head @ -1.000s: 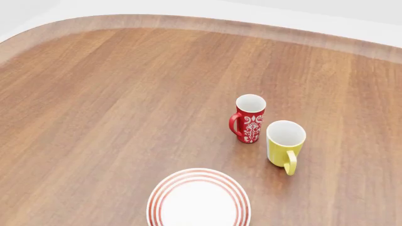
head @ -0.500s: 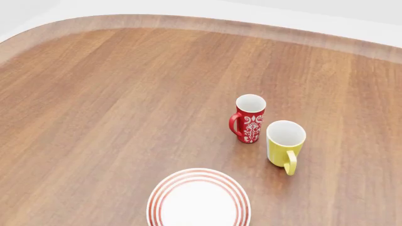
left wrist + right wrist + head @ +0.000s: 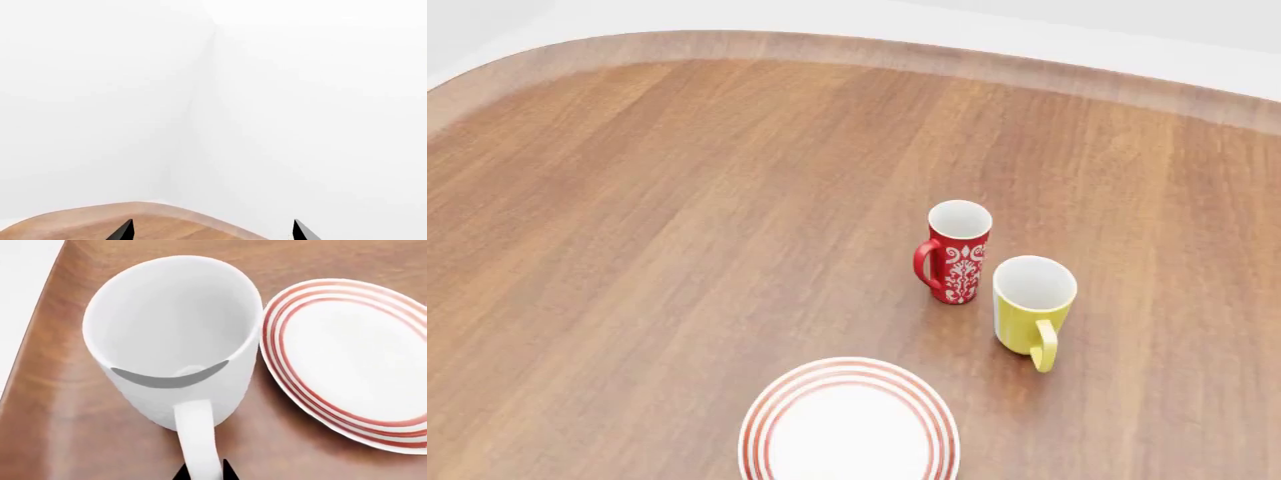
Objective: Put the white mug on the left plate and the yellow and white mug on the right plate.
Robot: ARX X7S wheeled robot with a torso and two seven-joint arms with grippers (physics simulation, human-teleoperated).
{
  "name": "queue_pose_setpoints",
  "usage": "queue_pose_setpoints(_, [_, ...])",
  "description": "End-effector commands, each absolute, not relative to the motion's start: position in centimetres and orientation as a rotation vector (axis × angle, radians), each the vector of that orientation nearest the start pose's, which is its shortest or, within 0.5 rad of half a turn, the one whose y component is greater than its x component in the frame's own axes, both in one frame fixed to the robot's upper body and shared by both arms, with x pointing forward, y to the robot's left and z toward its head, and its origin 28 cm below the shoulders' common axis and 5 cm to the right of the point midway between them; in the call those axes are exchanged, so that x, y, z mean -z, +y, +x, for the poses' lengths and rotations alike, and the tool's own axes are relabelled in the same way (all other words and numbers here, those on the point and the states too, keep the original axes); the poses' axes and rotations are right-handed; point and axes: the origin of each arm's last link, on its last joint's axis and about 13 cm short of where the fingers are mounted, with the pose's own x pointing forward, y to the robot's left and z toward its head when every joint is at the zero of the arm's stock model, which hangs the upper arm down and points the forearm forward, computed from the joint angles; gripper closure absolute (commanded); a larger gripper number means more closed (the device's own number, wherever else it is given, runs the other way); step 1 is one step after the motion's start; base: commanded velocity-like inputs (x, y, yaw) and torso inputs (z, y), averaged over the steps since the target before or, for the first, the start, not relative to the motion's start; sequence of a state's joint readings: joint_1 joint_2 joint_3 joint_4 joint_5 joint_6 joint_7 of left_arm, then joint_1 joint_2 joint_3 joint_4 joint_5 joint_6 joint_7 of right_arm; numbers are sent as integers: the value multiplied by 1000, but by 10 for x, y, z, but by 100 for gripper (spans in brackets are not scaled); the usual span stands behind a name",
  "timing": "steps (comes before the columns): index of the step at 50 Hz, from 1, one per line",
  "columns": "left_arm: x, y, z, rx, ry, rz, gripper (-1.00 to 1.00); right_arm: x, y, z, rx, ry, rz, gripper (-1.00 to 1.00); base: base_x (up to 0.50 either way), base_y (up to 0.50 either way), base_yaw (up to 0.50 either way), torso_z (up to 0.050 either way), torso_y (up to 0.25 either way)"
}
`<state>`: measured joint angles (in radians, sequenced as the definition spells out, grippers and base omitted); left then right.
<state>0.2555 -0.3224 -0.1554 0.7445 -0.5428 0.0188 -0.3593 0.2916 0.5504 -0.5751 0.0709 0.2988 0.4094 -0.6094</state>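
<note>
The yellow and white mug point(image 3: 1032, 312) stands right of the red mug point(image 3: 957, 250).

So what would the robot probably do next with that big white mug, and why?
Probably lift the white mug by its handle with the right gripper and carry it to the left plate. In the right wrist view the mug stands upright on the table beside a red-ringed plate, not on it, and the handle is held between the fingertips.

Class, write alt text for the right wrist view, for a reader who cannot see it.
A large white mug stands upright on a wooden table, seen from above, handle toward the camera. A white plate with red rings lies close beside it.
</note>
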Motion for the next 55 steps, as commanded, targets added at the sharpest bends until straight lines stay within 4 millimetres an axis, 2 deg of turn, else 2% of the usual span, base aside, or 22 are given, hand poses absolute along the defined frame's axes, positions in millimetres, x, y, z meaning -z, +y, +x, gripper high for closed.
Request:
queue_pose_setpoints(1, [-138, 256, 147, -195, -462, -255, -100, -33, -148, 233, -1011, 467, -306, 100, 0, 0, 0, 0, 0])
queue_pose_setpoints(10, [-139, 256, 146, -194, -464, -258, -100, -49, -147, 237, -959, 386, -283, 100, 0, 0, 0, 0, 2])
queue_pose_setpoints(25, [-139, 256, 146, -189, -462, -254, -100, -64, -154, 263, -717, 301, -131, 100, 0, 0, 0, 0, 0])
queue_pose_setpoints(36, [-139, 255, 145, -187, -465, -259, -100, -65, -152, 281, -610, 340, -49, 100, 0, 0, 0, 0, 0])
queue_pose_setpoints(55, [-139, 255, 145, -182, -461, -260, -100, -71, -147, 308, -496, 466, -55, 100, 0, 0, 0, 0, 0])
